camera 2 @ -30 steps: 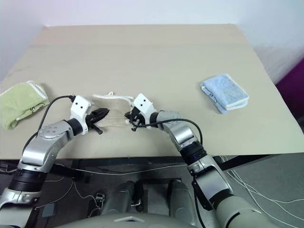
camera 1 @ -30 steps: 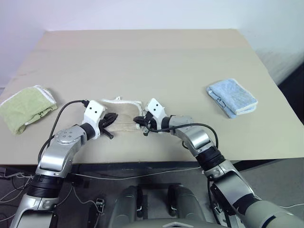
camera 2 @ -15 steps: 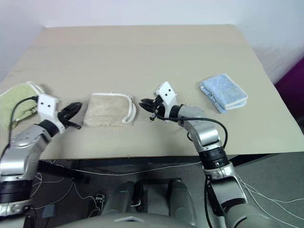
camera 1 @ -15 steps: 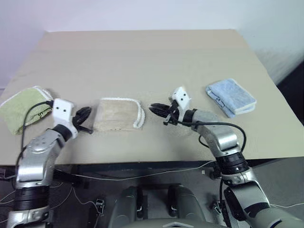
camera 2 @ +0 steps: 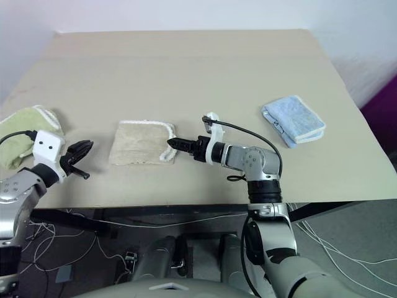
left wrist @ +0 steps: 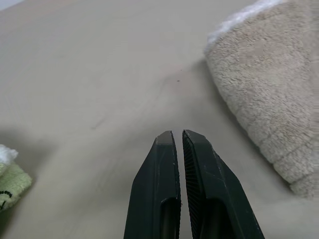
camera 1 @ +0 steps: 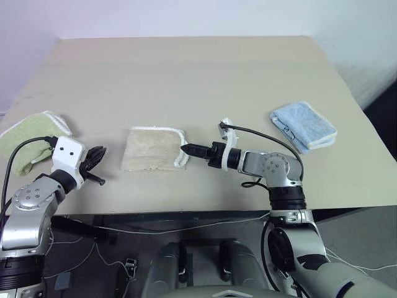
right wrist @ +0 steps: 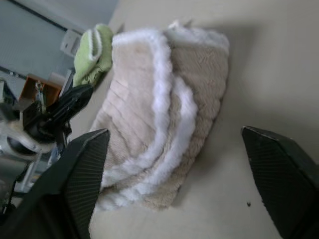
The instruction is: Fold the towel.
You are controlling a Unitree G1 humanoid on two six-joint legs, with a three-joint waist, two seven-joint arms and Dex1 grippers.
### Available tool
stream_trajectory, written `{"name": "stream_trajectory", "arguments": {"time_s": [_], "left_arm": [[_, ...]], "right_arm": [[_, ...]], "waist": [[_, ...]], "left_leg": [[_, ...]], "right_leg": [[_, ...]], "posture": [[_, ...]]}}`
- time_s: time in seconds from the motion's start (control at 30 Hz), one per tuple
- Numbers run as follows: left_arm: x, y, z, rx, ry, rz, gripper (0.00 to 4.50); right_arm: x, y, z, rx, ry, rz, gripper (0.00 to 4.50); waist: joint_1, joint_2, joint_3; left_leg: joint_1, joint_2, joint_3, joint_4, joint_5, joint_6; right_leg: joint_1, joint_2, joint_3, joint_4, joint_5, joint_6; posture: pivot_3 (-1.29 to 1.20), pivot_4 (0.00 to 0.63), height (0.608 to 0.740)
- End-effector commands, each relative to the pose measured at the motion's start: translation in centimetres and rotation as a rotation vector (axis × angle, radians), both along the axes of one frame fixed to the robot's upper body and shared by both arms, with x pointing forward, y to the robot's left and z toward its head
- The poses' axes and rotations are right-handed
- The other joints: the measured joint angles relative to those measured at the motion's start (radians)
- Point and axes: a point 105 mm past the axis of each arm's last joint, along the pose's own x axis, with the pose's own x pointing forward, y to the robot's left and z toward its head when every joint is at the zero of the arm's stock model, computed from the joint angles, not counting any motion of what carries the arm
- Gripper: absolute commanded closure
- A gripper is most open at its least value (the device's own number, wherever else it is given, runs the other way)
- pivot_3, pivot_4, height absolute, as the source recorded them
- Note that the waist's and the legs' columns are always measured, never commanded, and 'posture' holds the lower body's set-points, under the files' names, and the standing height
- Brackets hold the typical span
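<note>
Where the left eye view looks down over the table [camera 1: 205, 74], three towels lie on it, one of each colour. One beige towel [camera 1: 152, 149], folded, with white edging along its right side, sits near the front edge at the middle. One light green towel [camera 1: 28, 139] lies at the far left, and one light blue towel [camera 1: 303, 127] lies well apart on the right. Two grippers are over the table. The left gripper [camera 1: 99, 155] hangs between the green towel and the beige one, touching neither, and holds nothing. The right gripper [camera 1: 189, 149] points at the beige towel's white-edged side with its black tip just beside the cloth; whether it touches cannot be told from here.

Seen from the right eye, the same three towels and two grippers appear, with the beige towel lying flat between the two grippers.

Through the left wrist view, two black fingers [left wrist: 159, 184] stand pressed almost together with nothing between them. A corner of the beige towel is to one side and a scrap of the green towel to the other, both clear of the fingers.

From the right wrist view, two black fingers [right wrist: 82, 172] stand spread wide with nothing in them. The beige towel lies ahead between them, its two white-edged layers stacked; the left gripper and the green towel are beyond it.
</note>
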Motion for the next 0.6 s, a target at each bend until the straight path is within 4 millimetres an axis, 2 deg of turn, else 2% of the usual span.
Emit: {"name": "stream_trajectory", "arguments": {"time_s": [0.03, 0.13, 0.37, 0.57, 0.6], "left_arm": [[-0.7, -0.8, 1.2, 0.011, -0.040, -0.051, 4.21], [-0.8, -1.1, 1.3, -0.016, -0.045, -0.061, 4.21], [-1.1, -1.6, 2.0, -0.085, -0.072, -0.082, 4.21], [-1.6, -1.8, 2.2, -0.105, -0.082, -0.080, 4.21], [-1.7, -1.8, 2.2, -0.107, -0.083, -0.078, 4.21]], "right_arm": [[-0.4, 1.6, 0.1, 0.005, 0.029, 0.049, 0.05], [-0.6, 2.6, -0.1, 0.010, 0.057, 0.073, 0.05], [-0.9, 6.1, 0.6, 0.025, 0.093, 0.147, 0.05], [-0.7, 7.7, 0.8, 0.027, 0.101, 0.168, 0.05], [-0.7, 7.8, 0.9, 0.032, 0.103, 0.166, 0.22]], "waist": [[-0.002, 0.000, 0.000], [-0.011, 0.000, 0.000], [-0.035, 0.000, 0.000], [-0.032, 0.000, 0.000], [-0.031, 0.000, -0.001]], "left_leg": [[0.000, 0.000, 0.000, 0.000, 0.000, 0.000], [0.000, 0.000, 0.000, 0.000, 0.000, 0.000], [0.000, 0.001, 0.000, 0.000, 0.002, 0.002], [0.000, 0.001, 0.001, 0.000, 0.003, 0.002], [0.000, 0.001, 0.001, 0.000, 0.003, 0.002]], "right_leg": [[0.000, 0.000, 0.000, 0.000, 0.000, 0.000], [0.000, 0.001, 0.000, 0.000, 0.000, 0.000], [0.000, 0.003, -0.001, 0.001, 0.000, 0.000], [0.001, 0.005, -0.002, 0.001, 0.000, 0.000], [0.001, 0.005, -0.002, 0.001, 0.000, 0.000]], "posture": [[0.00, 0.150, 0.740], [0.00, 0.150, 0.740], [0.00, 0.150, 0.740], [0.00, 0.150, 0.740], [0.00, 0.150, 0.740]]}}
